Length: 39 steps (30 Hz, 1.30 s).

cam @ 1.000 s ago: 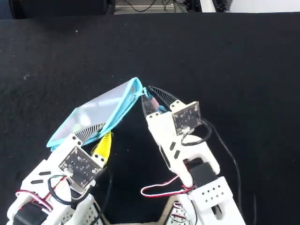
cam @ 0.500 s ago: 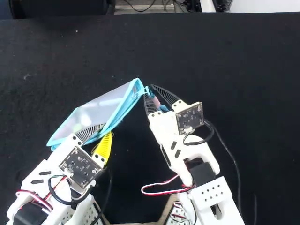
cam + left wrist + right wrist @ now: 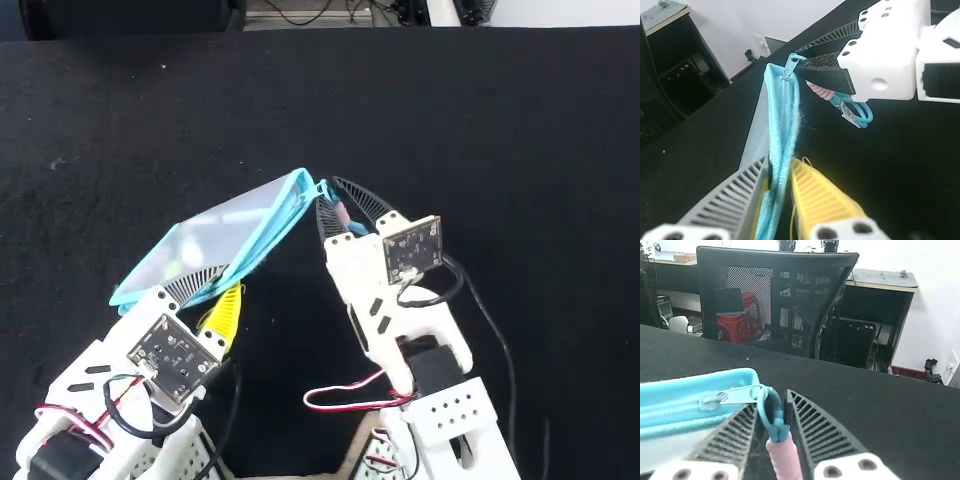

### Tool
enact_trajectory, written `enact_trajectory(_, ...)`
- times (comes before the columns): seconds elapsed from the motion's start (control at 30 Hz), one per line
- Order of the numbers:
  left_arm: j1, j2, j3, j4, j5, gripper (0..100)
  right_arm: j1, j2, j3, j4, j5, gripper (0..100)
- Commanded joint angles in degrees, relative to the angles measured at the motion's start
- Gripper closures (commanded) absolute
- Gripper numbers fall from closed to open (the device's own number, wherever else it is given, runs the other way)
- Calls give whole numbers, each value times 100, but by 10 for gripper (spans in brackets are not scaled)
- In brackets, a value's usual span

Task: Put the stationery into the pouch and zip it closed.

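both clamp: left gripper (image 3: 780,167) on pouch (image 3: 215,235) edge, right gripper (image 3: 771,405) on zipper pull (image 3: 775,424).

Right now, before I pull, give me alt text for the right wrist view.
The right gripper pinches the zipper pull, a blue cord with a pink tab, at the end of the light blue pouch. Behind lie the black table and a mesh chair.

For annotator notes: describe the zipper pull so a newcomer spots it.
Above the black table, find the light-blue pouch. At its far corner sits the zipper pull: a blue cord loop with a pink tag, the only pink thing.
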Motion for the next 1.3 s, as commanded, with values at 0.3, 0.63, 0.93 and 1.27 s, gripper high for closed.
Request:
enact_trajectory(0.3, 4, -35, -365, 18, 70, 970, 387, 2044, -1095, -193, -457, 988)
enact_trajectory(0.63, 4, -35, -365, 18, 70, 970, 949, 1420, -1077, 35, -501, 988)
enact_trajectory(0.93, 4, -35, -365, 18, 70, 970, 800, 1385, -980, 0, -475, 988)
enact_trajectory(1.27, 4, -35, -365, 18, 70, 970, 818, 1385, -963, 0, -448, 988)
